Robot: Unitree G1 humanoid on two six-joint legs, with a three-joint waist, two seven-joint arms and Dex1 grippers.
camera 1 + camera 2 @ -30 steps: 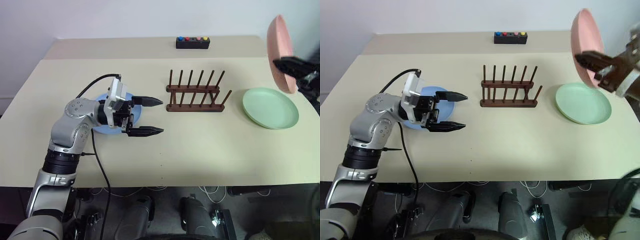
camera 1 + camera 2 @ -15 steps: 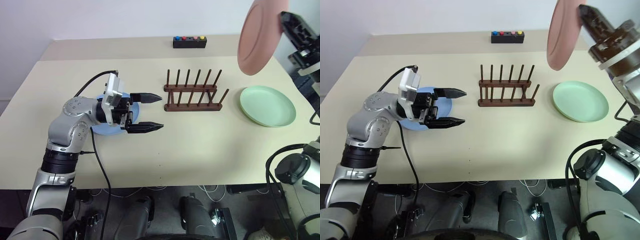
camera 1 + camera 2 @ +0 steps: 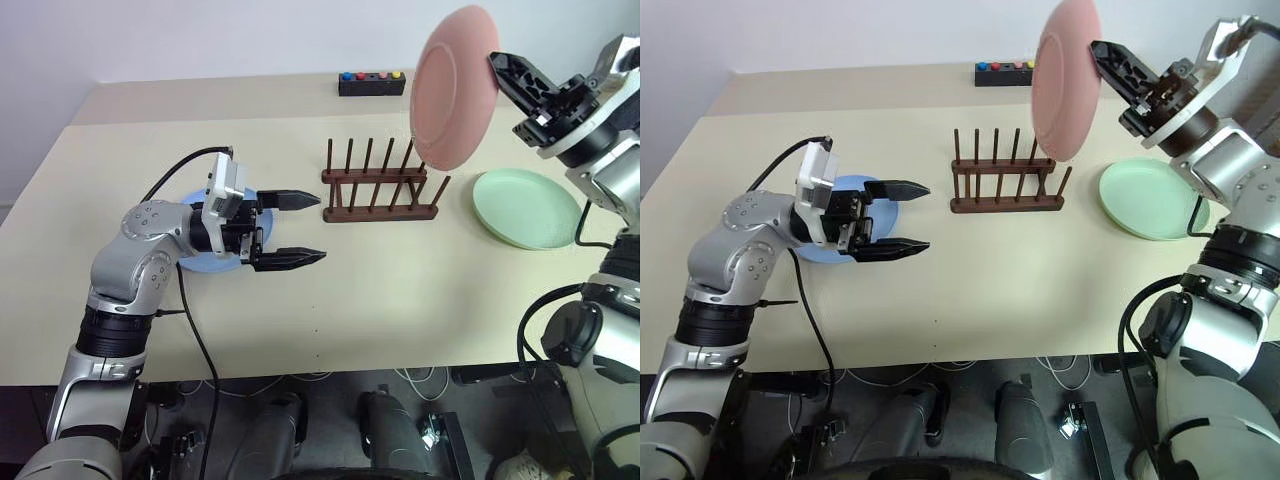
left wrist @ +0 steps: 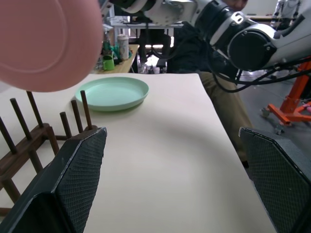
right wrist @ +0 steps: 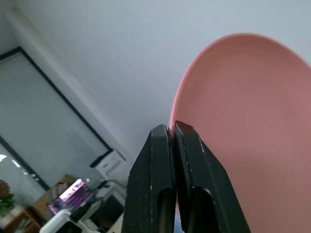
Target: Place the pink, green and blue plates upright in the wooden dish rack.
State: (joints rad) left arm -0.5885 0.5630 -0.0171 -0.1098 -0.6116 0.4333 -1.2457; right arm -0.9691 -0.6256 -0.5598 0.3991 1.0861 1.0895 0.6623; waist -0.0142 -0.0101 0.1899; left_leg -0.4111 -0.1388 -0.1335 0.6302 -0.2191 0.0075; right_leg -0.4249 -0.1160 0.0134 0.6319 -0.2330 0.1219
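Slippage is your main risk: the right gripper (image 3: 1110, 62) pinches only the rim of the pink plate (image 3: 452, 88), held on edge in the air above the right end of the wooden dish rack (image 3: 378, 186), so a tilt on the way down could knock the pegs or twist it loose. Your left gripper (image 3: 300, 228) hangs wide open and empty over the table, with most of the blue plate (image 3: 862, 190) hidden under it, while the green plate (image 3: 526, 206) lies flat to the right of the rack. You can't see which slot sits below the plate's lower edge.
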